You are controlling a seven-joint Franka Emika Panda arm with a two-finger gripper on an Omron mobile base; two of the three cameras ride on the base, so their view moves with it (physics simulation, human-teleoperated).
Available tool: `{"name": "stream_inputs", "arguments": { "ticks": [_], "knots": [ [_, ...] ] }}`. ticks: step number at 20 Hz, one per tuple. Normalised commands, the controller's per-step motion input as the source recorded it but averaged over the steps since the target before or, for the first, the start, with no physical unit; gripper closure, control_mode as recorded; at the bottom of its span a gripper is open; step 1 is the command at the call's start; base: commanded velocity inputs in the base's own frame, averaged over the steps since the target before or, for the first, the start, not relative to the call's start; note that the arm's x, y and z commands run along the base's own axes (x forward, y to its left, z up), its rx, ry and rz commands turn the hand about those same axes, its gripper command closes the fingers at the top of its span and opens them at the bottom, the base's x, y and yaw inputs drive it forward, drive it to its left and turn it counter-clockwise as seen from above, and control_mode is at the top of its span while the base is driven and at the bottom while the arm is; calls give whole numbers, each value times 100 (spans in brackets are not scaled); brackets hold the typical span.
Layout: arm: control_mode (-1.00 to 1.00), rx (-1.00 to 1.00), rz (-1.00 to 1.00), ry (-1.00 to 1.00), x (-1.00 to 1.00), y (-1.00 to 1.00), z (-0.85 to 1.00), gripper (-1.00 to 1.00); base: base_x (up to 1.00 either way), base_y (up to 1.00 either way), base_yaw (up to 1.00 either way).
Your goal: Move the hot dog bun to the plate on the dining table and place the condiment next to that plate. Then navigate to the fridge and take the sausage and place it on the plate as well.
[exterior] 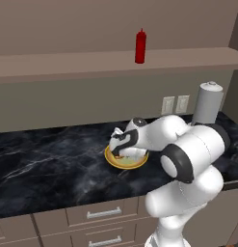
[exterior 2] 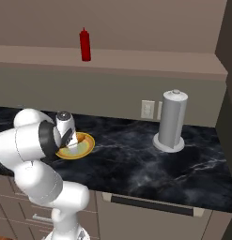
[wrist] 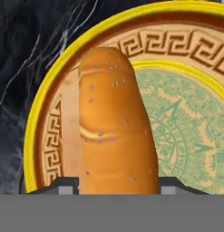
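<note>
Hot dog bun [wrist: 111,122] lies on a yellow-rimmed patterned plate [wrist: 186,63] on the dark marble tabletop [exterior: 43,164]. In the hand view the bun runs lengthwise up from between the two finger tips, its pale cut side facing one finger and its browned crust the other.

End effector [exterior: 124,150] is down over the plate, wrist bent so the fingers point at the bun. Both tips sit right at the bun's flanks at the bottom of the hand view. Whether they are pressing it or merely straddling it I cannot tell; the contact line is cut off by the lower edge of that view. Bun looks still seated on the plate, not lifted.

Judgement: this is the grasp stage of the first step. Fingers are set across the bun's narrow width, the sensible axis for a soft, long thing; a grip along its length would not fit the jaws.

Red condiment bottle [exterior: 140,46] stands upright on the shelf [exterior: 67,62] above the backsplash, well apart from the arm, untouched. A paper towel roll on its holder [exterior 2: 172,121] stands on the tabletop to the robot's right of the plate, clear of the work.

Risks, as judged: squeezing too hard may crush the bun; lifting off-centre may let it tip out.
</note>
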Motion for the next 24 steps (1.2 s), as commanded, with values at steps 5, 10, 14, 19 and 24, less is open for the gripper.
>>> {"name": "stream_inputs", "arguments": {
  "ticks": [5, 10, 14, 19, 24],
  "knots": [
    [-100, 0, -2, -19, -46, -19, 43, 100, 0, 0, 0],
    [-100, 0, 0, -23, -61, -37, 64, 100, 0, 0, 0],
    [-100, 0, 0, -20, -68, -33, 60, 100, 0, 0, 0],
    [-100, -7, 0, -17, -62, -19, 62, 100, 0, 0, 0],
    [-100, -2, 0, 0, -77, -21, 51, 100, 0, 0, 0]
  ]
}}
